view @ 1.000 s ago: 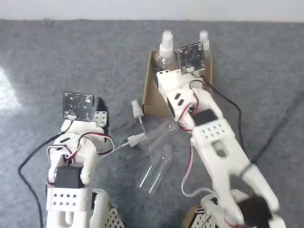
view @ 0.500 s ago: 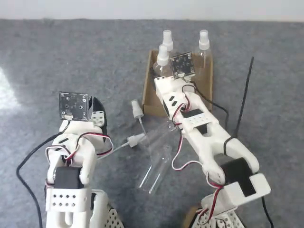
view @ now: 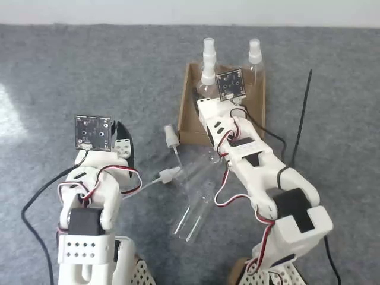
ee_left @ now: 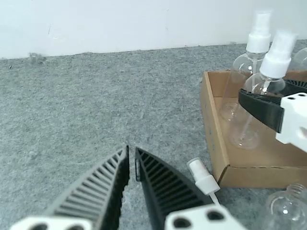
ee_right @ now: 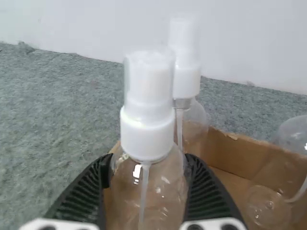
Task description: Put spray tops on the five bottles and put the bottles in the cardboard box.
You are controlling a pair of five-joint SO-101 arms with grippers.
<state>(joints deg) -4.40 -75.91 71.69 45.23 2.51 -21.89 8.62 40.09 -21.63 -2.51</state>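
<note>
Bottle (ee_right: 146,132), capped and upright with its long axis vertical, sits gripped in the right pincer (ee_right: 147,178) low inside the cardboard box (ee_right: 240,158), on the side nearer the left pincer (ee_left: 132,151), which hangs closed and empty over the tabletop (ee_left: 72,105).

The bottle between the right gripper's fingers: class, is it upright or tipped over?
Upright. The bottle has its spray top pointing straight up; the right gripper clasps it from both sides.
</note>
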